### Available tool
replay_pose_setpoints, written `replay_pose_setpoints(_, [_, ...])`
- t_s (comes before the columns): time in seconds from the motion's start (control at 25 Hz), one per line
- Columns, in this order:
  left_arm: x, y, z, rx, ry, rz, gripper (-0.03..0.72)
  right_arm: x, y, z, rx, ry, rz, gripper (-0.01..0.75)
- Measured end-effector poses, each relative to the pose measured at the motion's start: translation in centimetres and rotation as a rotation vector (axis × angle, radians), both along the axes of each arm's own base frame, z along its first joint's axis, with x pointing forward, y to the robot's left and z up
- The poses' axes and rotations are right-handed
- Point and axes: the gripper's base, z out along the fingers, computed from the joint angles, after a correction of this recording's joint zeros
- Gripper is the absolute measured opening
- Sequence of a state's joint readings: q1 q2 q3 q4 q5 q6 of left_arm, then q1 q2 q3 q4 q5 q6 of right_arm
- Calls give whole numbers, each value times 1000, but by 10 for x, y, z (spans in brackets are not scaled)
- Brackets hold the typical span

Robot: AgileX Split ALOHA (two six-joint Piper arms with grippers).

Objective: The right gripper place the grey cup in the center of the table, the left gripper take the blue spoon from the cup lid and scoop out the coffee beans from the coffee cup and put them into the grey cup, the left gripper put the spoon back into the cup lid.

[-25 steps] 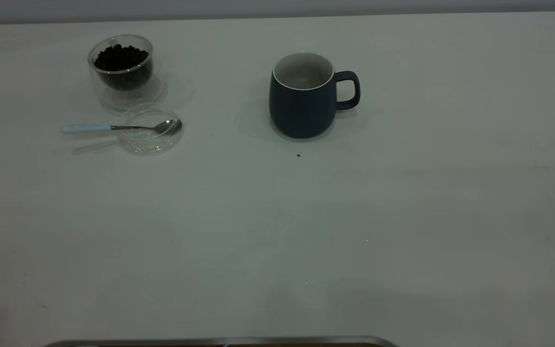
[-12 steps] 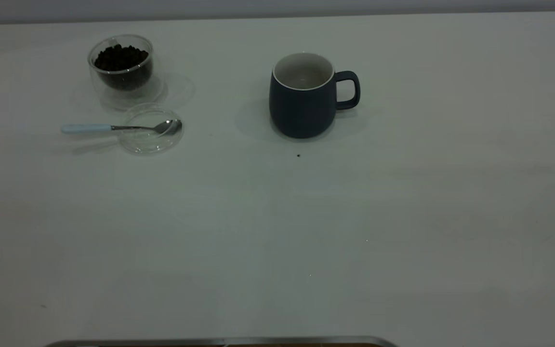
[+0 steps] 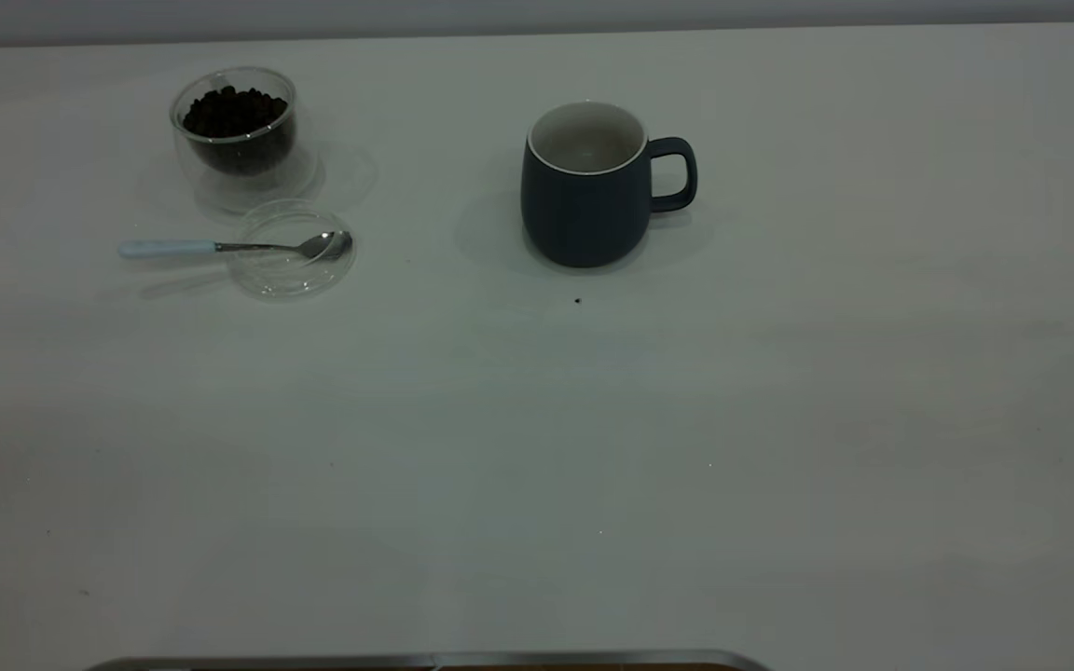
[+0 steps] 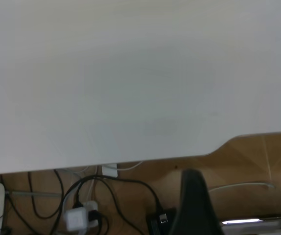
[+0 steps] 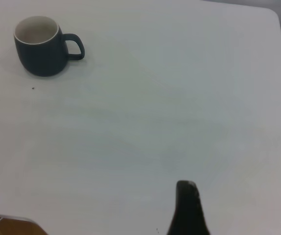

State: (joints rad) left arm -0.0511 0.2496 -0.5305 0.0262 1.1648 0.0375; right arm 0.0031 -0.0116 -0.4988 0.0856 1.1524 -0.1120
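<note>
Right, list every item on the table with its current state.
grey cup: upright, empty, handle toward the right arm's side.
coffee cup: upright, uncovered, holding coffee beans.
cup lid: flat on the table, beside the coffee cup.
blue spoon: bowl resting in the lid, handle sticking out.

The grey cup (image 5: 41, 49) stands upright on the table (image 5: 179, 107), its white interior showing nothing inside and its loop handle turned away from the table's near rounded edge side, toward the open tabletop. A tiny dark speck (image 5: 33, 88) lies on the white surface just beside the cup's base. One black tapered finger of the right gripper (image 5: 188, 208) hangs over bare tabletop, well apart from the cup; only that single finger is visible. Beyond the cup, the table's rounded corner shows.
</note>
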Motion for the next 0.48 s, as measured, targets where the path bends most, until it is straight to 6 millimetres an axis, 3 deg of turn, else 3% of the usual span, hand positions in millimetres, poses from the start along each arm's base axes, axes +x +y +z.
replay_pose_setpoints(0.48, [-4,-1,-4,-11,-25,-3,593,0,0,0,0,0,0,591])
